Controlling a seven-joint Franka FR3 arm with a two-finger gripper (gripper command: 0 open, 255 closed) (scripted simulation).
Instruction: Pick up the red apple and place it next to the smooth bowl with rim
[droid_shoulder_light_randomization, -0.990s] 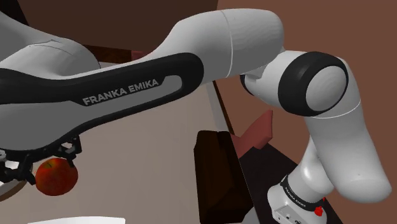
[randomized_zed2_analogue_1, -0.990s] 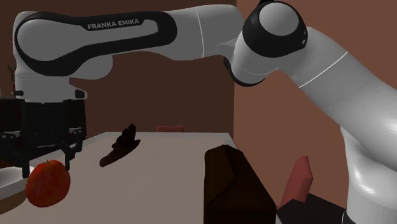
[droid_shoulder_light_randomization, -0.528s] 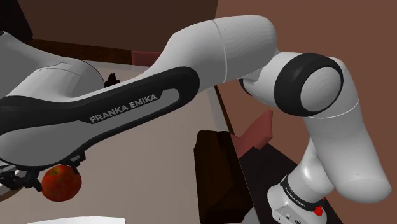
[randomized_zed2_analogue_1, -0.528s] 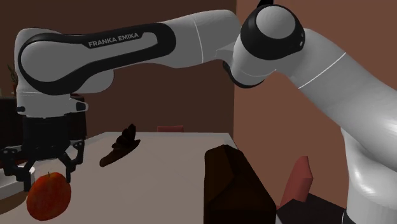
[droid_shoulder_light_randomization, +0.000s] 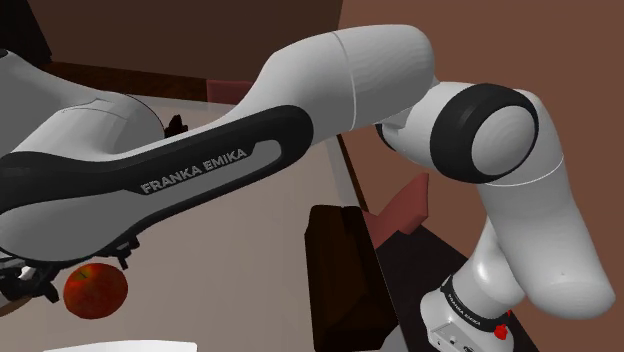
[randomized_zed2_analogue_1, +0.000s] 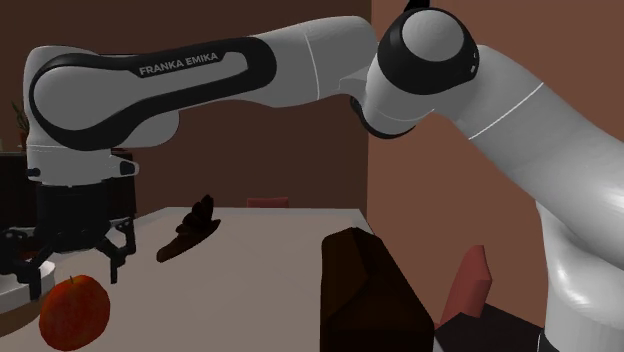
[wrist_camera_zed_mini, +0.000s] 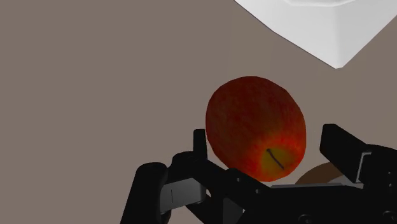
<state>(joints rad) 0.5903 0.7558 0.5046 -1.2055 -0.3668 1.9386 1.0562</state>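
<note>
Closest to my wrist camera, the gripper (wrist_camera_zed_mini: 267, 143) hangs straight down with its fingers (wrist_camera_zed_mini: 340, 146) spread apart, clamping nothing. The red apple (wrist_camera_zed_mini: 254, 124) sits between and below them on the grey-brown table (wrist_camera_zed_mini: 95, 83), stem side tipped up toward the camera. One finger stands clearly off the fruit. The other overlaps its edge from this angle, so I can't quite rule out a light touch there, though the second exterior view puts both fingertips above the apple's top.

Just beyond the apple, near but not touching it, is the white bowl (wrist_camera_zed_mini: 318, 32); I see its angular rim and sloping wall. I judge that the apple lies where it does because that is the spot the task asks for, beside the bowl and not in it. The wide jaws and vertical hand look like a release posture. If so, what remains is a straight lift clear, taken without nudging the apple, which is round and could roll.

Farther off, a dark object (randomized_zed2_analogue_1: 190, 232) lies on the table well away from the apple. The white arm (droid_shoulder_light_randomization: 350, 80) arches back to its stand (droid_shoulder_light_randomization: 470, 315).
</note>
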